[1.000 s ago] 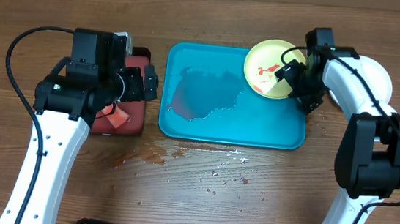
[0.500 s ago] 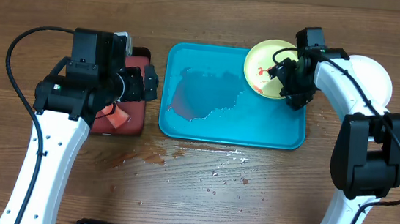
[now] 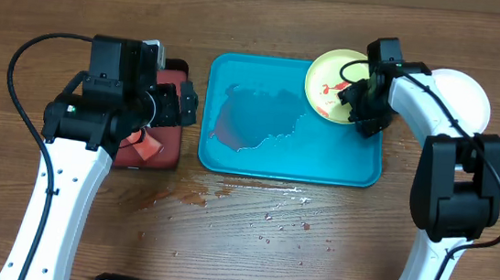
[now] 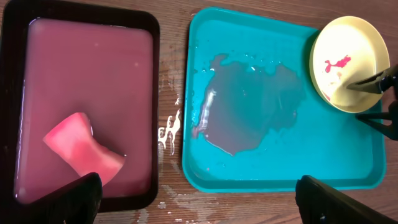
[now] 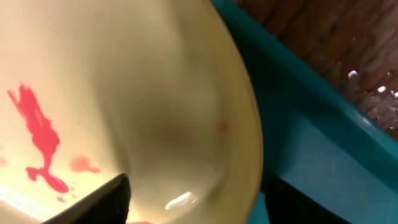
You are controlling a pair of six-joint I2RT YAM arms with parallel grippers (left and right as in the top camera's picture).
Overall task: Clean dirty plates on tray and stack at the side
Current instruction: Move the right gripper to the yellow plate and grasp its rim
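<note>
A yellow-green plate point(image 3: 334, 84) with red sauce smears leans tilted on the far right corner of the teal tray point(image 3: 303, 159). My right gripper point(image 3: 361, 100) straddles its right rim. In the right wrist view one finger point(image 5: 106, 202) is over the plate point(image 5: 155, 93) and the other point(image 5: 311, 202) is outside the rim above the tray point(image 5: 311, 143), with gaps on both sides. A white plate point(image 3: 470, 99) lies on the table right of the tray. My left gripper point(image 3: 184, 106) hovers wide open between the two trays, holding nothing point(image 4: 199, 199).
A black-rimmed red tray point(image 4: 168, 93) holds pinkish water and a pink sponge point(image 4: 84, 146). A murky puddle point(image 4: 249, 99) covers the teal tray's left half point(image 4: 280, 168). Water drops and red stains point(image 3: 254, 196) spot the table in front of the tray.
My right gripper has shifted left onto the yellow-green plate's rim and its jaws have narrowed around it. The left arm has not moved.
</note>
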